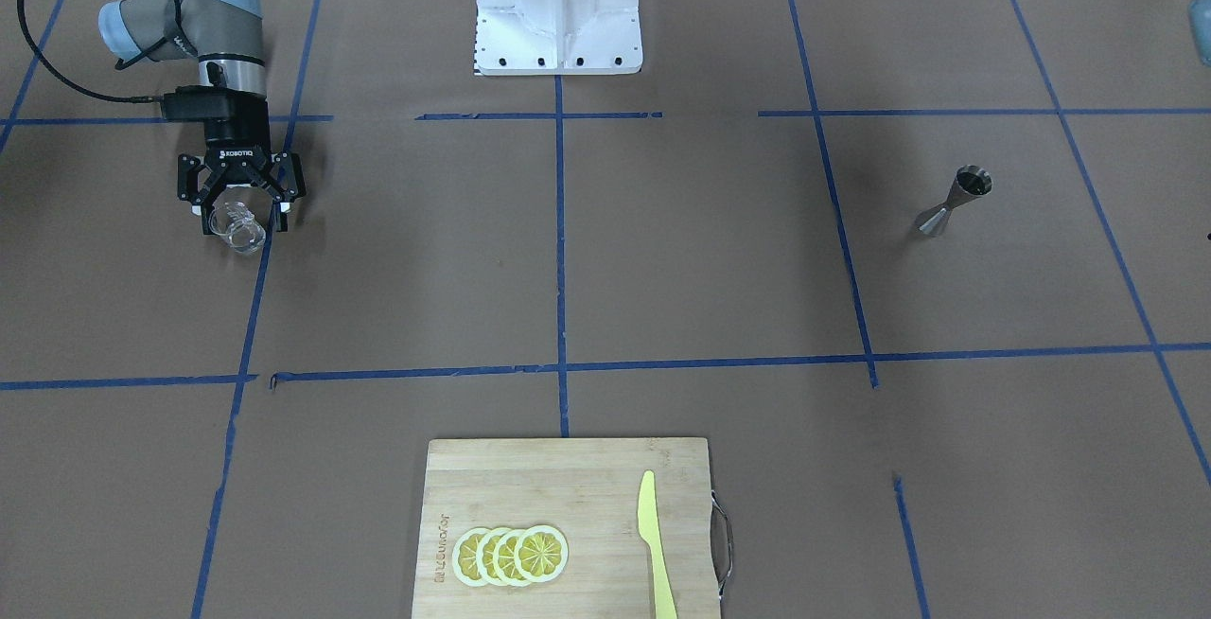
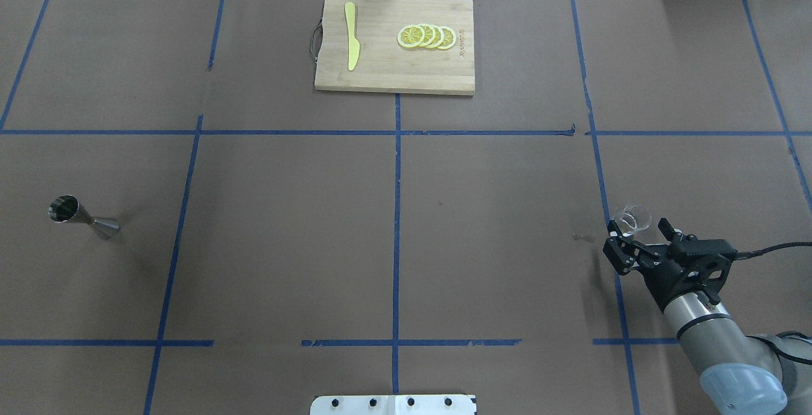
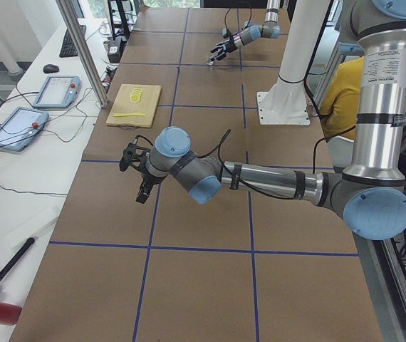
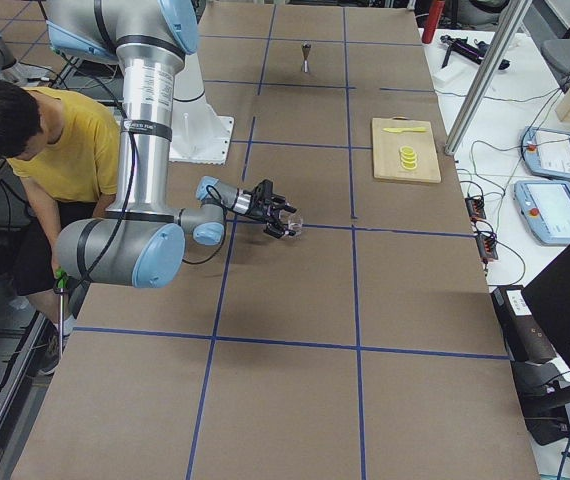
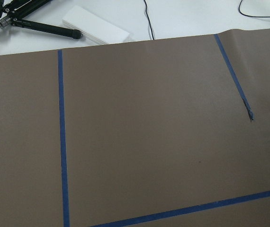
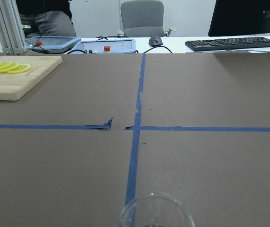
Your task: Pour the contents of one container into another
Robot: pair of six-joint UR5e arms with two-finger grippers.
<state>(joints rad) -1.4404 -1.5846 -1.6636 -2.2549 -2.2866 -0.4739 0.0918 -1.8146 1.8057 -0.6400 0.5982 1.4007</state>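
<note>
Glass cup (image 1: 236, 227) sits between the right tool's (image 1: 242, 220) spread fingers.
It is on the counter's (image 1: 662, 250) right side, well apart from the metal jigger (image 1: 956, 201). The left tool is open.

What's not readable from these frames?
Glass cup contents: clear and tiny in exterior views; right wrist view's bottom edge crops it.
Jigger interior: dark, too small overhead.
</note>
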